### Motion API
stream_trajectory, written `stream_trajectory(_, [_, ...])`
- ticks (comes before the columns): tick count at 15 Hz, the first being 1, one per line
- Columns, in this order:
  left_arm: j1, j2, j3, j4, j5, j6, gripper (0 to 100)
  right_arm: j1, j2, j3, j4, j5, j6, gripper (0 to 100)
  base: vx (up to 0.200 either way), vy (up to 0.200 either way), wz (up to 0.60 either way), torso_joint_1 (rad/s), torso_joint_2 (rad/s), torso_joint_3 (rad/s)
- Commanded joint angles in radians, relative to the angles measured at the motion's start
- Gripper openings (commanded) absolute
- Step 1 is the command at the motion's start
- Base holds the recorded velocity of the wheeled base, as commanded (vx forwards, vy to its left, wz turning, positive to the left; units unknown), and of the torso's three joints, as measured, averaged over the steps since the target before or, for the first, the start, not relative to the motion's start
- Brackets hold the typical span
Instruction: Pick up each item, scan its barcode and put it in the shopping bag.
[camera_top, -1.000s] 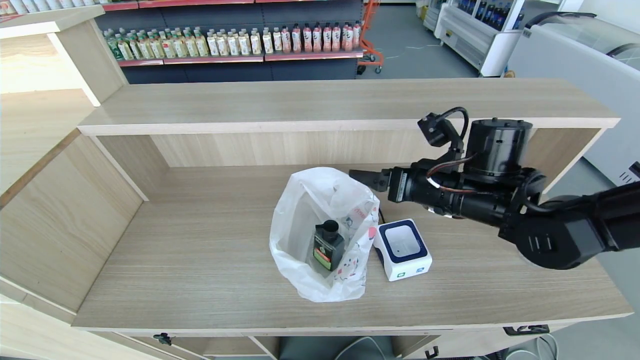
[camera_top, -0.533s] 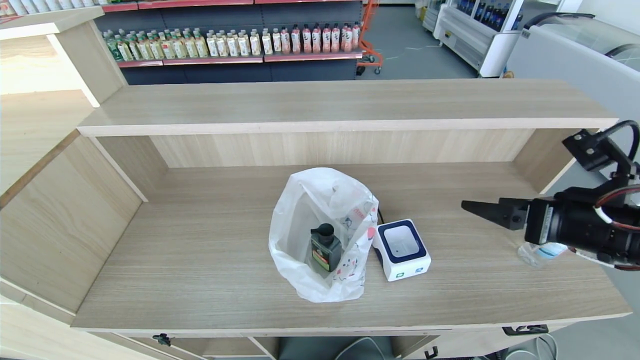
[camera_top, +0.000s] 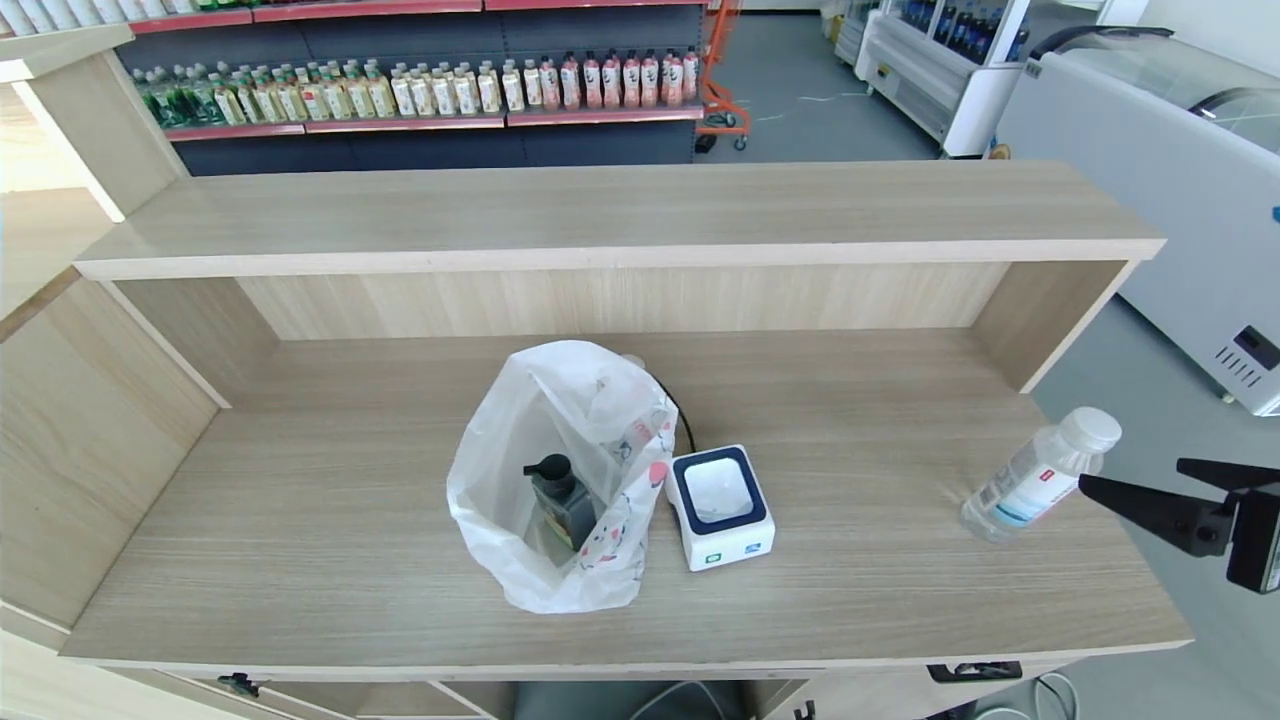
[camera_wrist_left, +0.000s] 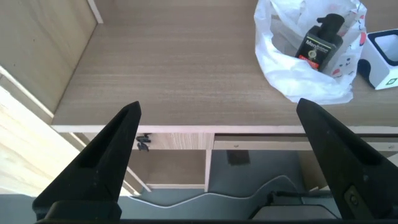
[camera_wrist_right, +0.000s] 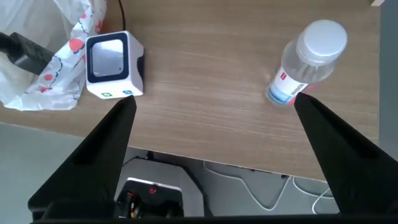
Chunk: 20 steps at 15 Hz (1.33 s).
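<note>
We see the right gripper (camera_top: 1130, 472) off the right end of the counter (camera_top: 900, 570), its claw spread wide and empty. It is close to the clear water bottle (camera_top: 1040, 472), which stands there. The white shopping bag (camera_top: 500, 500) stands open in the middle of the counter, with a dark pump bottle (camera_top: 562, 502) inside. The scanner (camera_top: 718, 505) sits just beside the bag. The left gripper (camera_wrist_left: 217, 112) hangs above the counter's front edge, also wide and empty.
</note>
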<state>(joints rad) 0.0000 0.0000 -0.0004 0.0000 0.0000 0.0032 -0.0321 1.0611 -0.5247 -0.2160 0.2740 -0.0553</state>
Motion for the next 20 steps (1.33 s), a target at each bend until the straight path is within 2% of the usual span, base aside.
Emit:
stream_trajectory(1, [0.0, 0.002, 0.0, 0.0, 0.0, 0.0, 100, -0.005, -0.032, 0.025, 0.0, 0.001, -0.001, 100, 0.0, -0.2, 0.0, -0.002, 0.01, 0.007])
stream_trajectory(10, [-0.002, 0.002, 0.0, 0.0, 0.0, 0.0, 100, -0.005, -0.082, 0.114, -0.003, 0.001, 0.0, 100, 0.0, -0.2, 0.0, 0.002, 0.0, 0.004])
stream_trajectory(20, [0.0, 0.002, -0.001, 0.0, 0.0, 0.0, 100, -0.005, -0.09, 0.193, 0.0, 0.001, -0.023, 100, 0.0, 0.0, 0.0, 0.0, 0.0, 0.0])
